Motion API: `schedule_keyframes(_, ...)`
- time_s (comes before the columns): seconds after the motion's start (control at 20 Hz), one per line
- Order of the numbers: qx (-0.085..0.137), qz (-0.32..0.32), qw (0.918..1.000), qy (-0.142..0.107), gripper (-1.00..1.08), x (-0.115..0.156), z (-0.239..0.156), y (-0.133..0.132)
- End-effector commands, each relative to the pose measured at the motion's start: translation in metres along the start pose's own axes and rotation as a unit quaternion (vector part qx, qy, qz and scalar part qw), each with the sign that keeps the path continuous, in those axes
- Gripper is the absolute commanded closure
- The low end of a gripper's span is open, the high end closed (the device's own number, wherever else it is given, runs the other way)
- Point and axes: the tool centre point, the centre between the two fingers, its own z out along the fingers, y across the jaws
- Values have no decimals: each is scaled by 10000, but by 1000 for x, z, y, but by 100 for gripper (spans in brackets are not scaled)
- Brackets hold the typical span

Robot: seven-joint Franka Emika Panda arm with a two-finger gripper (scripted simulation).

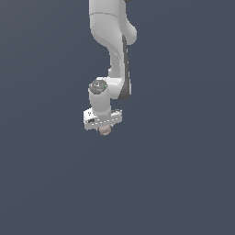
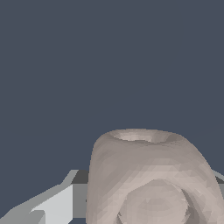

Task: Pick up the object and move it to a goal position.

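**Mostly hidden: a small lump under the claw**

Only a small part of the object [image 1: 105,131] shows in the exterior view: a roundish beige-pink lump that comes out just below the white body of the claw [image 1: 104,125]. The fingers themselves are not visible there, because the body of the claw covers them from this angle. The arm [image 1: 114,50] is cut off by the upper edge of that picture, so its base is not seen.

In the wrist view the object [image 2: 151,179] is very close to the camera and fills much of the picture; its lower part is cut off by the edge. It looks like a pale lump with a hollow at one end and brownish shading. One grey-white finger [image 2: 54,205] appears beside it and reaches up to its side; the other finger is almost fully hidden behind the lump. The claw appears clamped on the object, with the jaws only as far apart as the lump is wide.

Around everything is plain dark blue-grey background; I cannot tell where a surface begins.
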Motion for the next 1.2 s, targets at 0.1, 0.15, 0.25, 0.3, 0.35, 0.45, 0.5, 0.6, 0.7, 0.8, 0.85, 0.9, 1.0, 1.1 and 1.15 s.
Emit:
schedule_keyframes(0.1,1,1,10000,-3,108,0,0,0)
schedule_keyframes(0.15,1,1,10000,-3,108,0,0,-1)
schedule_keyframes(0.25,1,1,10000,-3,108,1,-2,-5)
schedule_keyframes(0.3,1,1,10000,-3,108,2,-3,-8)
schedule_keyframes(0.35,1,1,10000,-3,108,3,-5,-12)
schedule_keyframes(0.45,1,1,10000,-3,108,6,-9,-21)
schedule_keyframes(0.5,1,1,10000,-3,108,8,-11,-27)
schedule_keyframes(0.6,1,1,10000,-3,108,12,-16,-40)
schedule_keyframes(0.7,-1,1,10000,-6,108,17,-23,-55)
schedule_keyframes(0.8,-1,1,10000,-6,108,23,-30,-73)
schedule_keyframes(0.85,-1,1,10000,-6,108,26,-34,-83)
schedule_keyframes(0.9,-1,1,10000,-6,108,29,-39,-94)
schedule_keyframes(1.0,-2,1,10000,-8,108,37,-48,-117)
schedule_keyframes(1.1,-2,1,10000,-8,108,44,-58,-140)
schedule_keyframes(1.15,-2,1,10000,-8,108,48,-63,-151)
